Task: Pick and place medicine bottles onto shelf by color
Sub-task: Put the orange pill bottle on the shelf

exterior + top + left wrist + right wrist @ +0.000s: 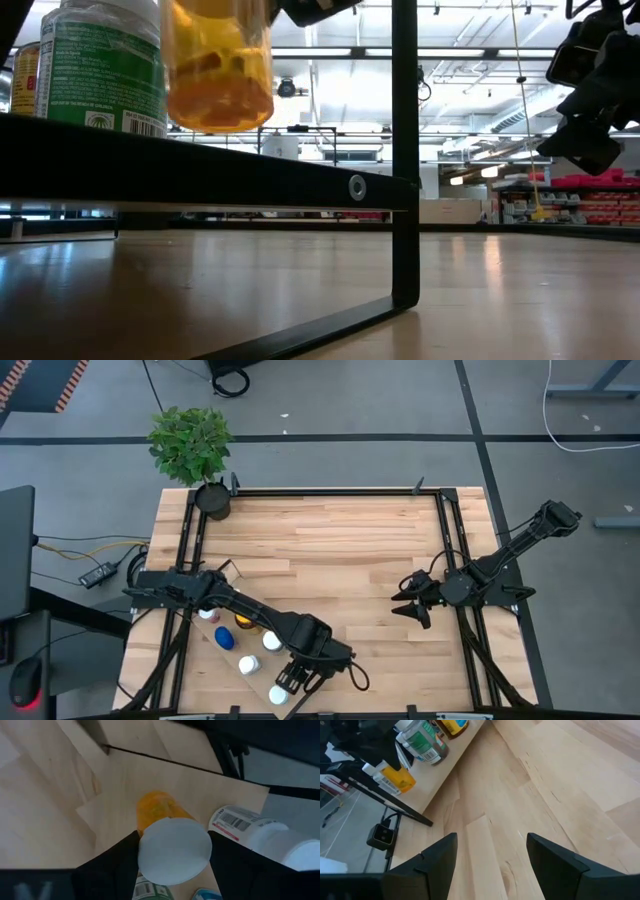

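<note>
Now an orange pill bottle (159,811) with a white cap (174,851) hangs over the plywood shelf (125,785), clamped by the left gripper (290,682); the placing step next calls for lowering and release. Right gripper (412,608) waits, fingers apart.

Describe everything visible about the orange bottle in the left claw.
The orange bottle is a small round vial of translucent amber plastic with a flat white cap. The left claw grips it at the cap, one dark finger on each side. In the low view it stands upright over the near end of the pale shelf, with darker contents showing through its wall. Whether its base touches the shelf cannot be told. A white-labelled bottle lies beside it.
</note>
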You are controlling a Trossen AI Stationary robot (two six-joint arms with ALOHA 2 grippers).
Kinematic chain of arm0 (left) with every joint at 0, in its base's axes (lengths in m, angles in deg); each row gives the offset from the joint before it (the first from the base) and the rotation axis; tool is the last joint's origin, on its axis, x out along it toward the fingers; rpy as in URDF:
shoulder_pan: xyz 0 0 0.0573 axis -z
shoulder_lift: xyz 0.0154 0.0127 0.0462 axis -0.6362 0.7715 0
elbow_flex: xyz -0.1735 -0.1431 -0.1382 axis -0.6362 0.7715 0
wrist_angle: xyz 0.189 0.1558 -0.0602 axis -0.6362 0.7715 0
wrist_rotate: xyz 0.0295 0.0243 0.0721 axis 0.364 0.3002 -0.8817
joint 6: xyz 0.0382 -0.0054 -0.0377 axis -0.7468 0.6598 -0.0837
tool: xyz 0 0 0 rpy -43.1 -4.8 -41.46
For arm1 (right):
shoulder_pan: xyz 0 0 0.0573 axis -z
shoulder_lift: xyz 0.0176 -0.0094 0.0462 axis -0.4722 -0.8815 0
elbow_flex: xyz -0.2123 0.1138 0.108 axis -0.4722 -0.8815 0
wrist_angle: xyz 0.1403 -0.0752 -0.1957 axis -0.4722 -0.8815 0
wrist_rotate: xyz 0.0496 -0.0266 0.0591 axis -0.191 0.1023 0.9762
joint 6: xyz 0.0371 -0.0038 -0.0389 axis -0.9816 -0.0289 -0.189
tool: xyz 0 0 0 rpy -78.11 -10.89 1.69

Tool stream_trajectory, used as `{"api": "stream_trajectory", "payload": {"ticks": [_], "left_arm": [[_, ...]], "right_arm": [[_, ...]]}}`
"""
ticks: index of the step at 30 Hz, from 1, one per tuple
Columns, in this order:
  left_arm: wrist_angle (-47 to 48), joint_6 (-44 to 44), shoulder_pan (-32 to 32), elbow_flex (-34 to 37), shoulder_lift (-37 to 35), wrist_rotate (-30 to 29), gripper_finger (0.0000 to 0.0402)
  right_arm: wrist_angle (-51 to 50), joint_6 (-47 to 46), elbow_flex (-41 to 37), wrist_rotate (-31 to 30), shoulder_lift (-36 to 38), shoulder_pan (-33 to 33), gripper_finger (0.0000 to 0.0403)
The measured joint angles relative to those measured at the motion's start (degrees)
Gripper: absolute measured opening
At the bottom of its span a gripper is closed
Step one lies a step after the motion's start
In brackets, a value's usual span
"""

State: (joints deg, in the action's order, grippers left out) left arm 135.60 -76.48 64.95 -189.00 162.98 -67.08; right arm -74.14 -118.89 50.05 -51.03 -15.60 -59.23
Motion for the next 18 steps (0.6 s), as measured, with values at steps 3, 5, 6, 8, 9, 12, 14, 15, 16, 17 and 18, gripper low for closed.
{"api": "stream_trajectory", "payload": {"ticks": [3,5,6,8,9,12,14,15,16,17,18], "left_arm": [[0.4,0.7,0.2,-0.1,0.8,-0.2,0.0218],[1.9,1.3,0.1,0.0,1.7,-0.4,0.0223],[1.6,1.8,0.1,0.0,2.0,-0.4,0.0226],[1.4,2.1,0.1,0.0,2.3,-0.4,0.0229],[0.8,2.3,0.1,-0.1,2.4,-0.5,0.0229],[-1.0,3.5,0.1,-0.1,2.5,-0.4,0.0228],[-1.1,3.7,0.1,0.0,2.5,-0.5,0.0225],[-1.0,3.7,0.1,0.0,2.5,-0.4,0.0224],[-0.9,3.8,0.1,0.0,2.5,-0.4,0.0223],[-0.7,3.8,0.2,0.0,2.5,-0.5,0.0223],[-0.7,3.8,0.2,0.0,2.5,-0.4,0.0224]], "right_arm": [[0.0,0.2,0.0,0.0,0.0,0.0,0.0246],[0.0,0.4,0.0,0.0,0.0,0.0,0.0246],[0.0,0.4,0.0,0.0,0.0,0.0,0.0246],[0.0,0.4,0.0,0.0,0.0,0.0,0.0246],[0.0,0.2,0.0,0.0,0.0,0.0,0.0246],[0.0,0.0,0.0,0.2,0.0,0.0,0.0246],[0.0,0.0,0.0,0.3,0.0,0.0,0.0246],[0.0,-0.1,0.0,0.3,0.0,0.0,0.0246],[0.0,-0.1,0.0,0.3,0.0,0.0,0.0246],[0.0,-0.1,0.0,0.4,0.0,0.0,0.0246],[0.0,-0.1,0.0,0.4,0.0,0.0,0.0246]]}}
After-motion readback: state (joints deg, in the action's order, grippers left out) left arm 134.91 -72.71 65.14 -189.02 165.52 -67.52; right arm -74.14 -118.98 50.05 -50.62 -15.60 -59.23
